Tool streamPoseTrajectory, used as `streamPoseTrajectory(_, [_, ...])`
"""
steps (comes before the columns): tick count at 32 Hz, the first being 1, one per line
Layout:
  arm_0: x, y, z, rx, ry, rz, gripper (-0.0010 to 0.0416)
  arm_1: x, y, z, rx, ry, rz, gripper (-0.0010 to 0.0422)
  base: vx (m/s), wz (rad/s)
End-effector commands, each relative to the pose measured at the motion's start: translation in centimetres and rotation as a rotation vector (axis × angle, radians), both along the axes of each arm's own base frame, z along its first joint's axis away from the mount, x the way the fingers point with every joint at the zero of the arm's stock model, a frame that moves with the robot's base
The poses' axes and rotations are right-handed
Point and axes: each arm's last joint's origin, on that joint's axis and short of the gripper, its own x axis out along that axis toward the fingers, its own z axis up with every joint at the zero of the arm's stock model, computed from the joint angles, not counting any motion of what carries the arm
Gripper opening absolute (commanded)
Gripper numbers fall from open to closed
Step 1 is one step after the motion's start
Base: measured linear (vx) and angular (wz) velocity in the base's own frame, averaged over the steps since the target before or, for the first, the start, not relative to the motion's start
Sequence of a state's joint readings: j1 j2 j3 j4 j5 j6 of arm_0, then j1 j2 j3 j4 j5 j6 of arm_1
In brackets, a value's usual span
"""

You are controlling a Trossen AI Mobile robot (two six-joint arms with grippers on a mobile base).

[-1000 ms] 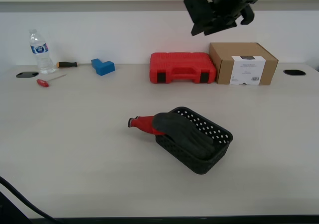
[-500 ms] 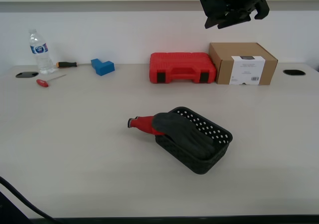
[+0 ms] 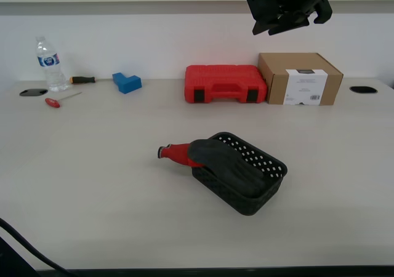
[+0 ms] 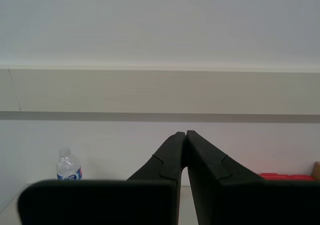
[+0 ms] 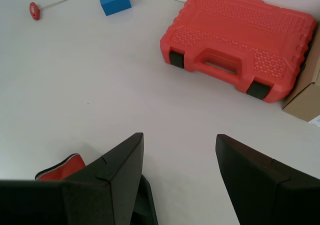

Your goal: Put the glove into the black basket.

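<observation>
While glove [image 3: 225, 161] lies mostly inside basket [image 3: 269, 166] at exterior centre, red cuff overhangs rim; one case [image 3: 225, 83], one box [image 3: 300, 78], one bottle [image 3: 49, 64] along wall. Second wrist: my second gripper [image 4: 185, 135] closed, empty. First wrist: my first gripper [image 5: 179, 147] wide apart, empty; cuff lower left.

Exterior view fronts table [image 3: 92, 184]; first wrist looks down (shares red case [image 5: 240, 40]); second wrist faces wall.

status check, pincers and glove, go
First pincer open, empty, high above table. Second pincer shut, empty. Glove in black basket, red cuff hanging over rim. Nothing in the way.
</observation>
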State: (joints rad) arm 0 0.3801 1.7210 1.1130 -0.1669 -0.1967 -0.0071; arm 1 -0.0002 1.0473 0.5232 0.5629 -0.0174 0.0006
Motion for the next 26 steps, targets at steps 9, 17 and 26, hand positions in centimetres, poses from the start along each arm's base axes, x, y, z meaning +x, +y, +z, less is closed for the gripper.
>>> streamPoseTrajectory(9, [0.02, 0.02, 0.03, 0.001, -0.003, 0.000, 0.0199, 0.01, -0.01, 0.01, 0.000, 0.000, 0.000, 0.0000, 0.000, 0.000])
streamPoseTrajectory(17, [0.02, 0.02, 0.03, 0.001, -0.003, 0.000, 0.0199, 0.01, -0.01, 0.00, 0.000, 0.000, 0.000, 0.0000, 0.000, 0.000])
streamPoseTrajectory(26, [0.02, 0.01, 0.03, 0.001, -0.003, 0.000, 0.0199, 0.01, -0.01, 0.00, 0.000, 0.000, 0.000, 0.0000, 0.000, 0.000])
